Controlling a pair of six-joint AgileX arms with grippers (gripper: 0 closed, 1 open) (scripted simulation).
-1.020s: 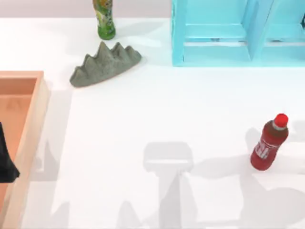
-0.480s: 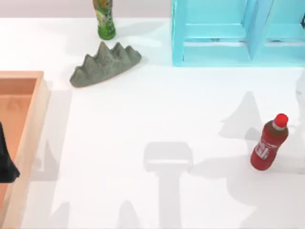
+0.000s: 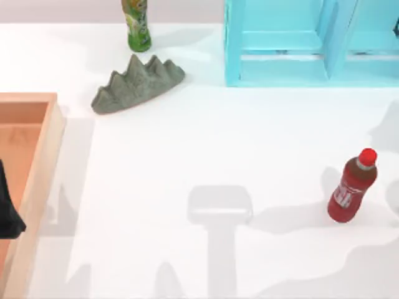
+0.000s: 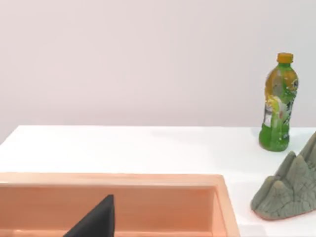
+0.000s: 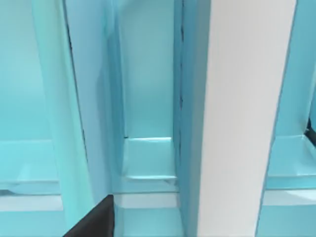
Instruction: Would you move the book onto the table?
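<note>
Your right gripper (image 5: pixel 94 219) faces the cyan shelf (image 5: pixel 143 98) close up; book's white page edge (image 5: pixel 242 113) stands upright just beside it, jaw state unclear. Left gripper (image 4: pixel 96 222) parked over the wooden tray (image 3: pixel 37 162). Table (image 3: pixel 206 143) lies open; red bottle (image 3: pixel 352 185) near the right edge.

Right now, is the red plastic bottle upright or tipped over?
Upright: the red plastic bottle stands on its base on the white table, cap uppermost.

Upright book (image 5: pixel 247 113) inside shelf unit (image 5: pixel 143 98)
</note>
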